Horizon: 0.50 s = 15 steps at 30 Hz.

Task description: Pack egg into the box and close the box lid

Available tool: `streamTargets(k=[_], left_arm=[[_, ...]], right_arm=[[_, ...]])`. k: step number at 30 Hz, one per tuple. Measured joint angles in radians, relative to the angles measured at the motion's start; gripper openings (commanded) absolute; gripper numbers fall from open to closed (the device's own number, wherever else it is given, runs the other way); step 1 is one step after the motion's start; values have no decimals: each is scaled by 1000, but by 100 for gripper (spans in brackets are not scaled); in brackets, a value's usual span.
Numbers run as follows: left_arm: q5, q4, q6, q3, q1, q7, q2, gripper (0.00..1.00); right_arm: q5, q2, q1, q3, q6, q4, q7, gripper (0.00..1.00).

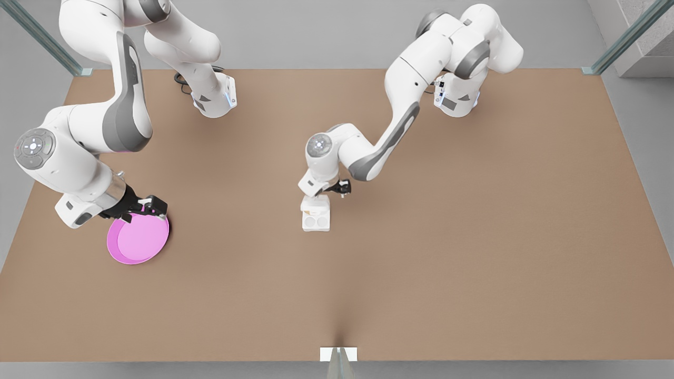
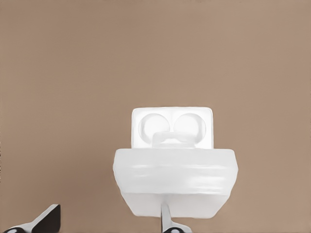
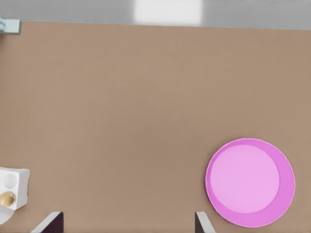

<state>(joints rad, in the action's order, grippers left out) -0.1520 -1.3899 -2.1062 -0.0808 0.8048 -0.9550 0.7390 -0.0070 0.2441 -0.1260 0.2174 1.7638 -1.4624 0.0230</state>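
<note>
One egg sits in the box — no readable labels.

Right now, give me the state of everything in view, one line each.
egg: seated in a box cup.
box: open, two cups empty.
box lid: half raised, not shut.
pink plate: empty, lying flat.
left gripper: open, at the lid.
right gripper: open, empty, over the plate's edge.

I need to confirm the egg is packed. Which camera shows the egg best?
The right wrist view: the egg sits tan in a cup of the box, unobstructed. In the front view it is just a tan speck under the left gripper. In the left wrist view the raised box lid hides that cup.
</note>
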Motion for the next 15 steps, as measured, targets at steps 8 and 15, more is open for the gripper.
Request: streamTargets(k=[8,15], left_arm=[[-3,4,-21,0,-30,-54,2,100],[73,-238,252,-13,-653,176,-685,100]], right_arm=[[0,2,-3,0,2,0,-29,100],[-17,-22,-11,-3,-18,5,-43,100]])
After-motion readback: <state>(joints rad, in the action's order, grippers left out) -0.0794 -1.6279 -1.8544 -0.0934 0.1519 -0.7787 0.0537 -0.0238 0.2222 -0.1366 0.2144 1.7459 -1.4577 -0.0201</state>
